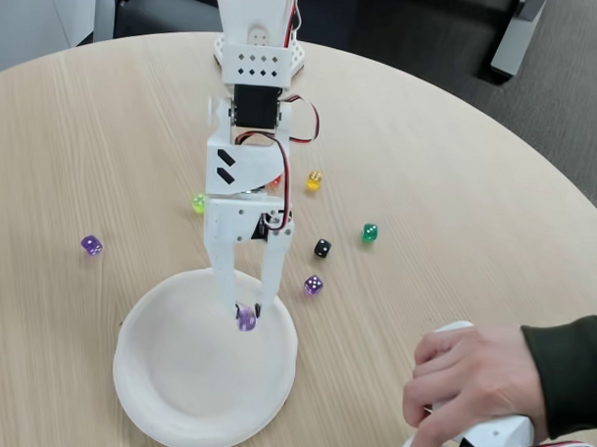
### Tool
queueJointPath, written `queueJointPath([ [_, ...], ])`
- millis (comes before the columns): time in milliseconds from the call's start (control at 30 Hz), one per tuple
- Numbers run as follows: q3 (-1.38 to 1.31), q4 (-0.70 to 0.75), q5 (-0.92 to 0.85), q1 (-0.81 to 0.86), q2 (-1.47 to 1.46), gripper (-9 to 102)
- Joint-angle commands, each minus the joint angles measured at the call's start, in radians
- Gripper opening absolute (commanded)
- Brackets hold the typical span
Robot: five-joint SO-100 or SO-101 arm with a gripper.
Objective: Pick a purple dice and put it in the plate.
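The end effector (244, 314) pinches the purple dice (246, 320) between its fingertips — just over the upper part of the plate (150, 395), which lies on the round wooden desk (457, 170).

Pale wood-grain table (457, 170) is looking matt; the plate (164, 415) is showing as white paper (slightly rough), the purple dice (246, 320) glinting like translucent plastic.

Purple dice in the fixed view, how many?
3. One purple die between the fingers over the plate, one right of the plate, one far left. The arm may hide others.
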Motion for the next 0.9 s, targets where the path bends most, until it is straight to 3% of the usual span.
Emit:
queueJointPath([
  [0, -0.005, 0.002, 0.023, 0.006, 0.006, 10],
  [67, -0.005, 0.005, 0.038, 0.006, 0.009, 10],
  [133, -0.005, 0.006, 0.066, 0.006, 0.018, 1],
  [367, -0.003, 0.037, 0.322, 0.005, 0.026, 0],
  [667, -0.006, 0.483, 0.681, -0.015, 0.239, 0],
  [867, -0.005, 0.713, 0.828, -0.135, 0.388, 0],
])
